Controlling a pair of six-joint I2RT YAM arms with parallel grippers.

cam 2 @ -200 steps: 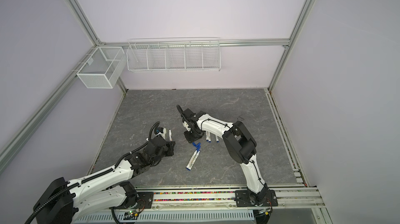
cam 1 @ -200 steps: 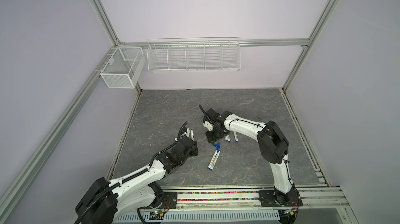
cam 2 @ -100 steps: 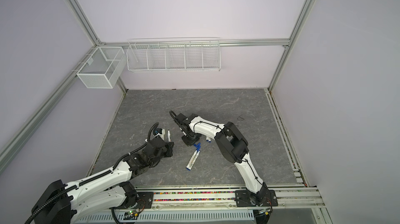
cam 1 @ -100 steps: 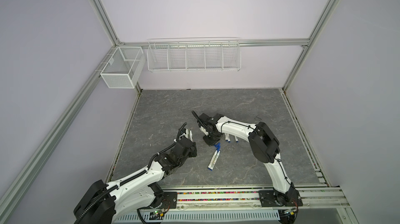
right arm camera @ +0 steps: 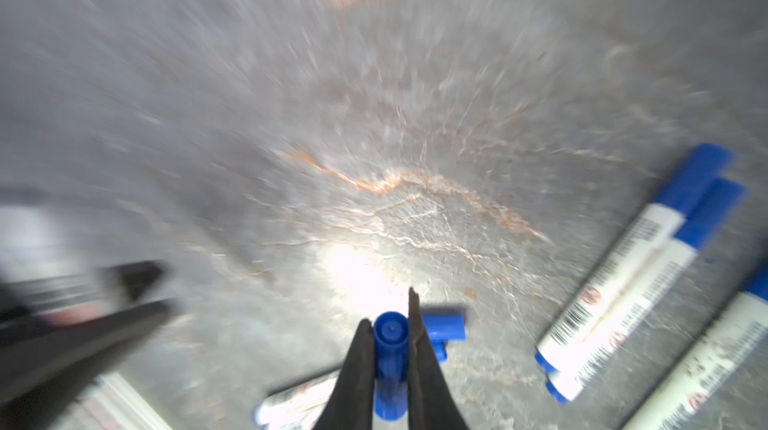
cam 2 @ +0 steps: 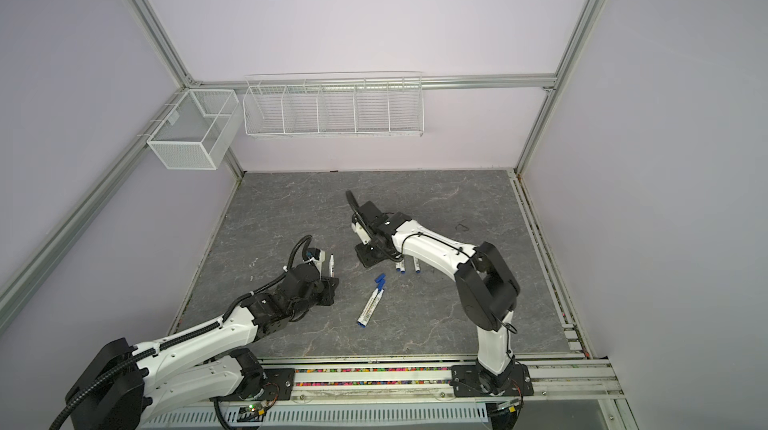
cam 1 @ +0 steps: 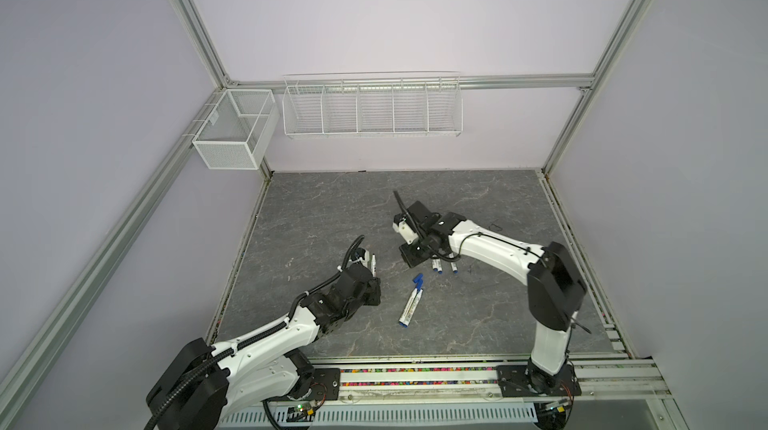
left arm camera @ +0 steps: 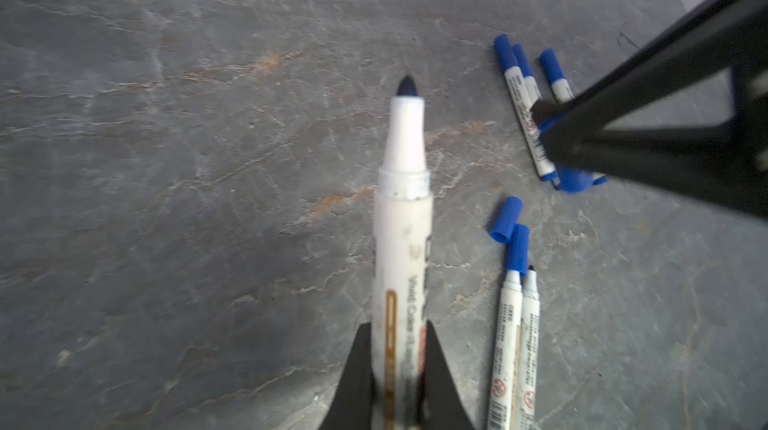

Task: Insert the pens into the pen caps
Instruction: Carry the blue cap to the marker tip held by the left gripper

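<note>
Capping task at about two-thirds, judged from how the pens lie. Three capped pens point(left arm camera: 515, 82) lie side by side on the table point(cam 1: 332, 207). Nearer the front edge lies a pair: one pen that appears capped point(left arm camera: 505, 344), touching a bare-tipped pen point(left arm camera: 528, 344). A loose cap point(left arm camera: 506, 220) rests just beyond that pair. Two pens are thus left to cap, and two caps are free. The left gripper point(left arm camera: 398, 336) has its jaws closed tight on the barrel of an uncapped pen point(left arm camera: 402, 215). This pen is raised clear of the table, its dark tip pointing away from the wrist. The right gripper point(right arm camera: 389, 315) has its jaws clamped on a blue cap point(right arm camera: 390, 365), low over the near ends of the three capped pens. Whether the cap is clear of the table cannot be told. In both top views the left arm stretches low from the front rail, its wrist lifted. The right arm folds sharply at the elbow and reaches in toward the middle, wrist tipped downward. The two grippers are near each other but apart, pen and cap not yet aligned.
</note>
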